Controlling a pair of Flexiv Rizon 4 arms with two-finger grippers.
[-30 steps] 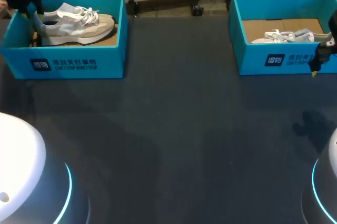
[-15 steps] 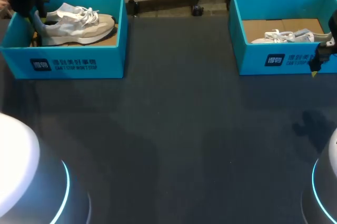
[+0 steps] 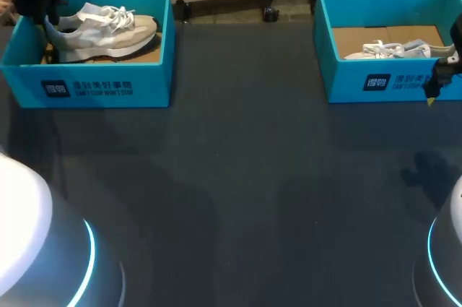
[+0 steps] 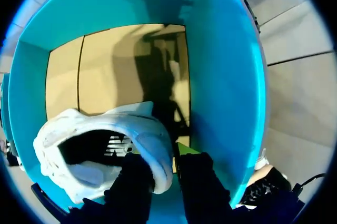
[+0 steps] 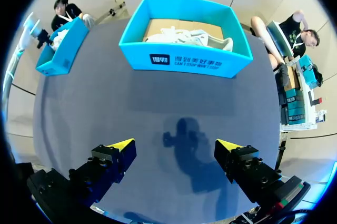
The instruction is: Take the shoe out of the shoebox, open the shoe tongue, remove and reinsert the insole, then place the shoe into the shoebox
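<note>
A beige and white lace-up sneaker lies inside an open turquoise cardboard shoebox at the upper left of the frame, its toe pointing right. The left gripper is clamped onto the padded heel collar, one black finger inside the shoe's opening and one outside it. A second turquoise shoebox at the upper right holds a white sneaker. The right gripper hangs at the right edge, just in front of that box, above the dark grey table, with its yellow-tipped fingers spread wide and holding nothing.
</note>
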